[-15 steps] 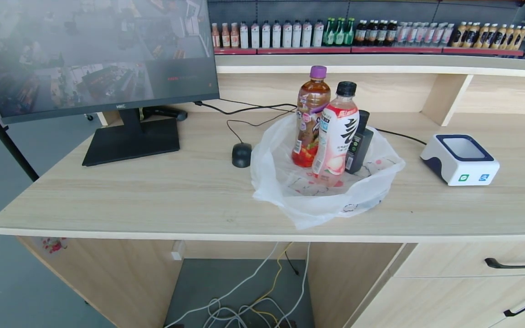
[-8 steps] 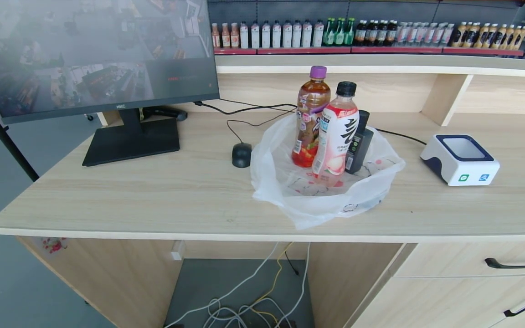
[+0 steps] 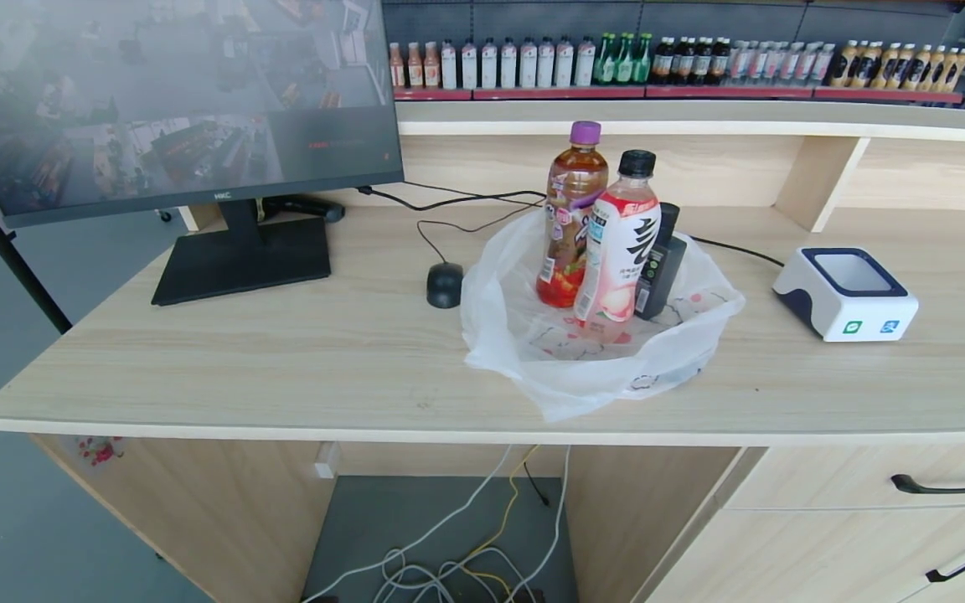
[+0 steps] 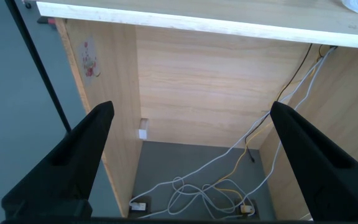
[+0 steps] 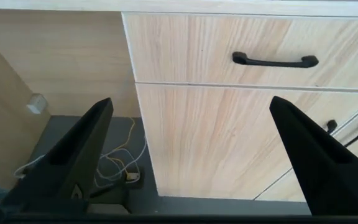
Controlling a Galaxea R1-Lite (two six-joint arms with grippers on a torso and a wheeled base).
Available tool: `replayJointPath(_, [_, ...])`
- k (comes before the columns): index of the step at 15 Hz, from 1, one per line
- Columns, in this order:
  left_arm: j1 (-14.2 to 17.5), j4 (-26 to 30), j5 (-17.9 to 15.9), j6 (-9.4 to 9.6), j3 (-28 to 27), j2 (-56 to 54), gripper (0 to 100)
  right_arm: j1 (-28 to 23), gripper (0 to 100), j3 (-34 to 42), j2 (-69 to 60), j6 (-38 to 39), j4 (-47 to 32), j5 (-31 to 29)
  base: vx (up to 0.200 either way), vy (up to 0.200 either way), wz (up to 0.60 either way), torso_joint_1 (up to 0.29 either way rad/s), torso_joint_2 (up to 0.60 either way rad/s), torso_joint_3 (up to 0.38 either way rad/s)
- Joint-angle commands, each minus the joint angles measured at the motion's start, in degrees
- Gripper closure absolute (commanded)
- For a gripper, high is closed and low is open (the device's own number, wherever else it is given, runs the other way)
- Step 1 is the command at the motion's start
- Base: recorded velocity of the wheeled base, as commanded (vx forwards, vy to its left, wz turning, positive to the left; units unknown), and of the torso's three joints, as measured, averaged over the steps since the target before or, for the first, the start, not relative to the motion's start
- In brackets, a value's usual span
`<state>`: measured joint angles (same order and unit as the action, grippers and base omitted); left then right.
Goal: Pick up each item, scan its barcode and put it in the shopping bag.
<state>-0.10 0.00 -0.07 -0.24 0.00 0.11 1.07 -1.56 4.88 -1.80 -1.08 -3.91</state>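
Translucent white plastic shopping bag (image 3: 524,335), holding upright purple-capped and black-capped drink bottles (image 3: 621,243), sits on the pale wooden counter (image 3: 281,352) above the left gripper (image 4: 191,106) and right gripper (image 5: 191,101), both spread and empty.

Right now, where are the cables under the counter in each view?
Head view: cables coiled on the floor under the counter.
Left wrist view: cables on that floor.
Right wrist view: cables beside the drawer unit.
Shared landmark: white block on the panel behind them.
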Motion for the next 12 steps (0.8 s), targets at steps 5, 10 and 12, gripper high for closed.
replayJointPath(5, [0.0,0.0,0.1,-0.11,0.0,0.0,0,-0.6,0,0.2,-4.8,-1.2,0.4,4.5,0.000,0.000,0.00,0.000,0.00,0.000])
replayJointPath(10, [0.0,0.0,0.1,-0.02,0.0,0.0,0,-0.7,0,1.5,-4.9,1.7,1.0,4.6,-0.120,0.000,0.00,0.004,0.00,-0.002])
replayJointPath(12, [0.0,0.0,0.1,-0.02,0.0,0.0,0,-0.7,0,1.6,-4.9,1.7,1.0,4.6,0.000,0.000,0.00,0.000,0.00,0.000])
